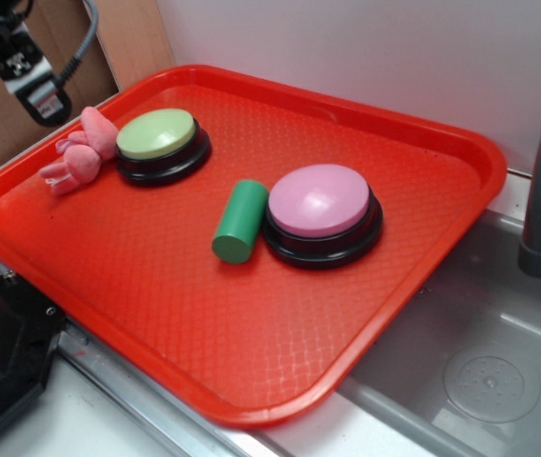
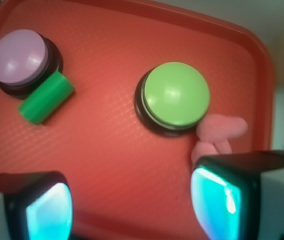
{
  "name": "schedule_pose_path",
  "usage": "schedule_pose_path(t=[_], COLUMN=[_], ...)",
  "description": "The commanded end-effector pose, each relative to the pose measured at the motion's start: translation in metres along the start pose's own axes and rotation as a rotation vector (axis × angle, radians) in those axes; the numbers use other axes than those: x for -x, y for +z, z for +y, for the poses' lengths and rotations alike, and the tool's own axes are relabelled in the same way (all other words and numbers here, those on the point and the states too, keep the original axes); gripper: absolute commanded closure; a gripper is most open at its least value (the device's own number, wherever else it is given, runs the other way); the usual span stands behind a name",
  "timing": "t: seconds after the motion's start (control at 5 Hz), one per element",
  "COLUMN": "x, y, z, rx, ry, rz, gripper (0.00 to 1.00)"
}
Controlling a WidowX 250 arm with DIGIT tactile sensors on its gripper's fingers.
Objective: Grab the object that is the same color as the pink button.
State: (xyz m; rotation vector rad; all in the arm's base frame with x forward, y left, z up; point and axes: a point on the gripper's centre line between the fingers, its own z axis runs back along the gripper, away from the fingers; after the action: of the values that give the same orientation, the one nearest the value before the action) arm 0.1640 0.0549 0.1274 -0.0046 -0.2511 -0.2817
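Pink target: the plush toy (image 1: 78, 150) lies at the upper left of the exterior frame, touching the green-topped button (image 1: 160, 143) near the red tray (image 1: 251, 333) rim.
Match: the pink button (image 1: 320, 211) sits mid-tray, with a green cylinder (image 1: 241, 221) leaning against it.
Jaws: the gripper (image 2: 132, 205) is spread wide and empty; in the wrist view the right finger (image 2: 222, 197) overlaps part of the toy.
Risk one: descending off-centre, that finger may land on the toy and pin it instead of straddling it.
Risk two: closing could snag the green-topped button's base or catch only a floppy ear, so the toy slips free.
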Motion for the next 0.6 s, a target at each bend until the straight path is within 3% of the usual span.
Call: schedule_pose_path(t=[0.0, 0.4], x=[0.012, 0.019], y=[-0.032, -0.062], z=[0.052, 0.064], rx=[-0.098, -0.089], ry=[-0.013, -0.059], rz=[-0.020, 0.025], gripper=[0.00, 0.00])
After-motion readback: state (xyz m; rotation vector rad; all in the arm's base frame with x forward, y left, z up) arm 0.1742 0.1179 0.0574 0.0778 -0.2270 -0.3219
